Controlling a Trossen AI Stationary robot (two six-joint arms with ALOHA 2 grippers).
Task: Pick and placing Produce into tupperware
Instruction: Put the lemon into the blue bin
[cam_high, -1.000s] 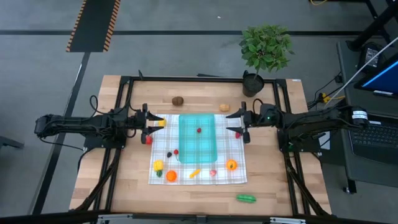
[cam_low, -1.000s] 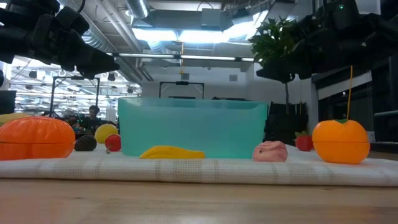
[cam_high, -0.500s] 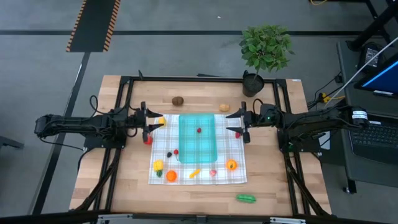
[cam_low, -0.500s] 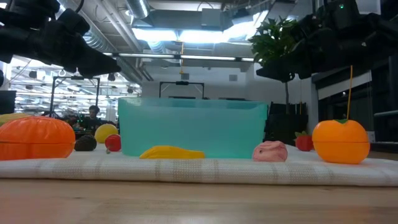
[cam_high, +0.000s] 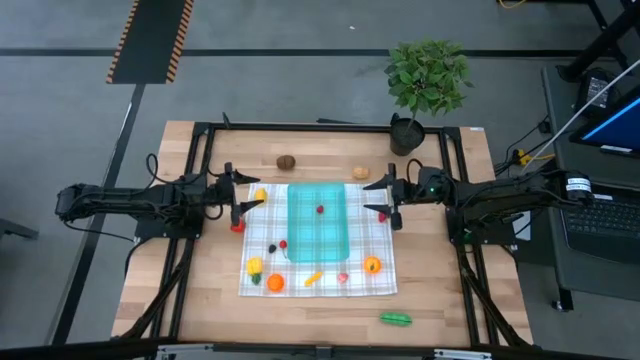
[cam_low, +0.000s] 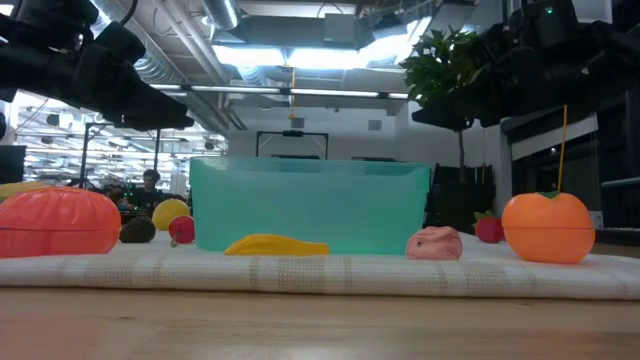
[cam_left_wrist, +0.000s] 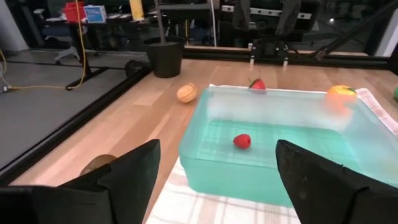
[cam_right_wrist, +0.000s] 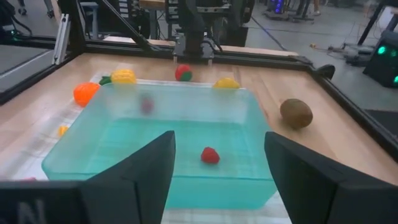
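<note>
The teal tupperware (cam_high: 318, 222) stands on the checked cloth (cam_high: 372, 238) with one small red piece (cam_left_wrist: 242, 141) on its floor. The other produce lies around it: a yellow piece (cam_high: 260, 194) and a red one (cam_high: 238, 227) at the cloth's left edge, and orange (cam_high: 372, 265), pink (cam_high: 342, 277) and yellow (cam_high: 314, 278) ones near the front. My left gripper (cam_high: 246, 196) hangs open above the cloth's left edge, pointing at the tupperware. My right gripper (cam_high: 374, 197) hangs open at the tupperware's right side. Both hold nothing.
A brown kiwi (cam_high: 286, 161) and a tan piece (cam_high: 360, 172) lie on bare wood behind the cloth. A green piece (cam_high: 395, 319) lies near the front edge. A potted plant (cam_high: 428, 80) stands at the far right, and a strawberry (cam_high: 382, 216) lies under the right gripper.
My left gripper has opened wider and its wrist has turned a little, staying above the cloth's left edge. The produce and the tupperware lie where they were.
</note>
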